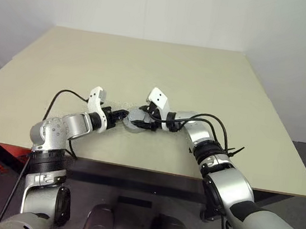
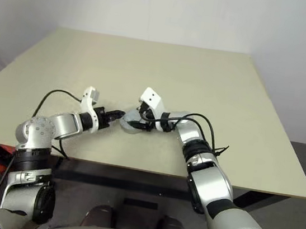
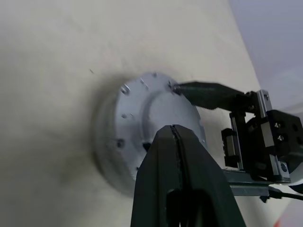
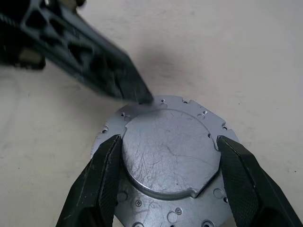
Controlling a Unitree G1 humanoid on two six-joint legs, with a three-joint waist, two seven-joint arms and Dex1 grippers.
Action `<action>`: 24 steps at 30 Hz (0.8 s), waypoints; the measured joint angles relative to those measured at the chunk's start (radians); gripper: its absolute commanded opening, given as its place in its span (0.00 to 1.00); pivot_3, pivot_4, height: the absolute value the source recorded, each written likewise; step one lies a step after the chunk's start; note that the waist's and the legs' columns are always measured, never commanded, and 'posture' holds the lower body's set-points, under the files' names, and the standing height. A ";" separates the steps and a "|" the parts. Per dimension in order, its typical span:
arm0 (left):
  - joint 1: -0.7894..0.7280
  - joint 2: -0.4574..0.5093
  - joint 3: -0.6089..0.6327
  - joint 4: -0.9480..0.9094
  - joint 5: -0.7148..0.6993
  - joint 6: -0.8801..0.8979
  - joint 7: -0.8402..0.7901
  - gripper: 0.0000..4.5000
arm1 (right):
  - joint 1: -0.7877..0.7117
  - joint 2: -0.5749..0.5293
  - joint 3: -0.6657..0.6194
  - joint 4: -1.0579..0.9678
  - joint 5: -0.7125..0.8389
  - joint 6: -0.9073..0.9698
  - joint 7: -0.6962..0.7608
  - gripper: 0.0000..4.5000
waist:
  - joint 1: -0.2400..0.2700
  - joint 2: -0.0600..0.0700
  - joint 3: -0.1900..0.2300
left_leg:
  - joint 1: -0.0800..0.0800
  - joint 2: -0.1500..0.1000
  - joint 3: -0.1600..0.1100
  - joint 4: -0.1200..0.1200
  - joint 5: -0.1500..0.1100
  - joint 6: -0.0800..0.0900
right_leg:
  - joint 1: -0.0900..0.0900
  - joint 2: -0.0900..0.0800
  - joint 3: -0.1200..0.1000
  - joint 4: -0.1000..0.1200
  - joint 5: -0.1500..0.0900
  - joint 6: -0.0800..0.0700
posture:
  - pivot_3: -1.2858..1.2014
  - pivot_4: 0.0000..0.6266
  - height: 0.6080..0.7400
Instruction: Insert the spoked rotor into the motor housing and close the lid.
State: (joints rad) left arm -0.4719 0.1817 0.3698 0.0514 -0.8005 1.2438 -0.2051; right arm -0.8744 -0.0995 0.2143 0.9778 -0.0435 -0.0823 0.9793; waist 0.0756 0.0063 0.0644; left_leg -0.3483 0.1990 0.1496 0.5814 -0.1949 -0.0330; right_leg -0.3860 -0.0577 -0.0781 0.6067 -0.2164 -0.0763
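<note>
While no writing legible, lid (image 4: 168, 156) between right gripper (image 4: 165, 165) fingers.

Left arm: it bends in from the left side, with the elbow out and the wrist turned toward the middle.
Left gripper (image 1: 123, 116): the two black fingers (image 3: 182, 165) are pressed tight together, like one point. It aims at the right gripper.
Right arm: it reaches in from the right side, with the wrist bent toward the left.
Right gripper (image 4: 165, 156): the two black fingers (image 4: 106, 165) stand wide apart, one on each side.
Both grippers: they are very near each other, tip to tip.
</note>
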 measured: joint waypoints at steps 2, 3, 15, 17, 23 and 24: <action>-0.011 -0.017 0.005 0.032 0.000 -0.011 0.003 0.00 | 0.000 -0.001 0.000 -0.001 0.000 0.000 0.000 0.68 | 0.001 0.000 0.000 | 0.000 0.000 0.000 0.000 0.000 0.000 | 0.000 0.000 0.000 0.000 0.000 0.000 | 0.52 0.00 1.00; -0.024 -0.026 0.009 0.051 0.000 -0.018 0.005 0.00 | 0.000 -0.001 0.000 -0.001 0.000 0.000 0.000 0.68 | 0.001 0.000 0.000 | 0.000 0.000 0.000 0.000 0.000 0.000 | 0.000 0.000 0.000 0.000 0.000 0.000 | 0.52 0.00 1.00; -0.089 -0.059 0.028 0.159 -0.003 -0.021 0.033 0.00 | 0.005 -0.002 0.003 -0.010 0.000 0.002 -0.002 0.68 | 0.001 0.000 0.000 | 0.000 0.000 0.000 0.000 0.000 0.000 | 0.000 0.000 0.000 0.000 0.000 0.000 | 0.52 0.00 1.00; -0.100 -0.060 0.034 0.171 -0.003 -0.007 0.049 0.00 | 0.007 -0.002 0.003 -0.011 0.000 0.003 -0.003 0.68 | 0.001 0.000 0.000 | 0.001 0.000 0.000 0.000 0.000 0.000 | 0.000 0.000 0.000 0.000 0.000 0.000 | 0.52 0.00 1.00; -0.135 -0.074 0.057 0.199 0.001 0.016 0.117 0.00 | 0.008 -0.002 0.002 -0.011 0.002 0.016 -0.015 0.68 | 0.003 0.001 0.000 | 0.003 0.000 0.000 0.000 0.000 0.000 | 0.003 0.000 0.000 0.000 -0.003 0.006 | 0.52 0.00 1.00; -0.139 -0.076 0.061 0.201 0.002 0.018 0.127 0.00 | 0.008 -0.001 0.002 -0.011 0.003 0.020 -0.018 0.68 | 0.003 0.001 0.000 | 0.003 0.000 0.000 0.000 0.000 0.000 | 0.003 0.000 0.000 0.000 -0.003 0.006 | 0.52 0.00 1.00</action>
State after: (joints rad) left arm -0.6106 0.1056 0.4308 0.2527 -0.7990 1.2619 -0.0777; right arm -0.8664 -0.1004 0.2161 0.9665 -0.0403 -0.0627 0.9614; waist 0.0789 0.0070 0.0639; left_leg -0.3449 0.1989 0.1493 0.5810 -0.1949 -0.0330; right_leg -0.3828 -0.0580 -0.0781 0.6063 -0.2199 -0.0701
